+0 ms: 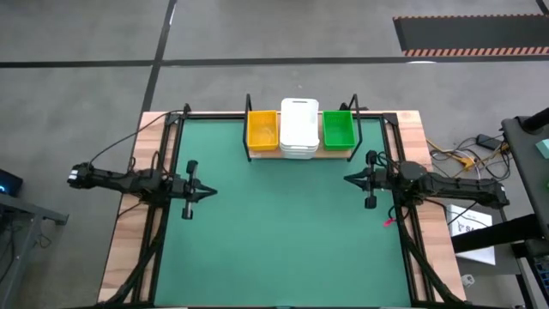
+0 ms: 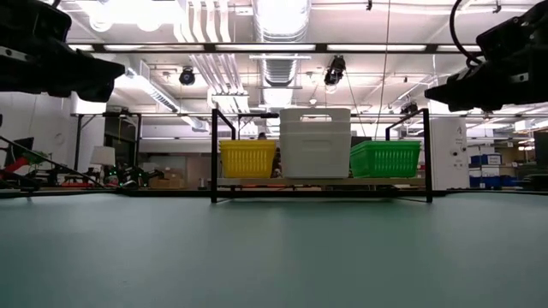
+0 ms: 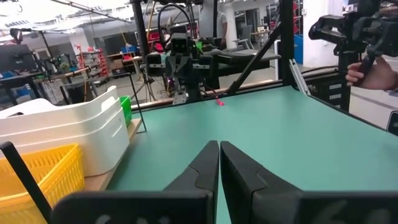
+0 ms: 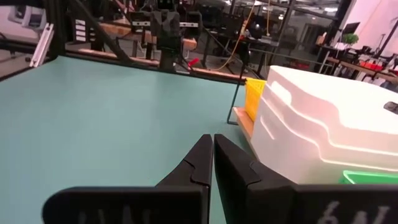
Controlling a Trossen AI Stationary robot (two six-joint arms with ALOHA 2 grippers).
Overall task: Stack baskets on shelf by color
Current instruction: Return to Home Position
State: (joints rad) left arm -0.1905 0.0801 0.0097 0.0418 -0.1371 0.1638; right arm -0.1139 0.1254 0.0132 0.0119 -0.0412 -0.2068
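Note:
The shelf [image 1: 300, 154], a wooden board with black posts, stands at the far middle of the green mat. On it sit the baskets: yellow ones [image 1: 262, 130] at the left, a taller white stack [image 1: 299, 129] in the middle, green ones [image 1: 337, 129] at the right. In the low view they show as yellow [image 2: 248, 158], white [image 2: 315, 142] and green [image 2: 385, 159]. My left gripper [image 1: 212, 191] is shut and bare at the mat's left side, pointing level toward the right. My right gripper [image 1: 346, 178] is shut and bare at the mat's right side, pointing left.
A small red scrap [image 1: 388, 222] lies at the mat's right edge. Wooden table strips and black frame rails [image 1: 163, 172] run along both sides. A person's hand [image 3: 373, 73] shows beyond the table's near edge in the left wrist view. The mat's middle [image 1: 283, 232] is bare.

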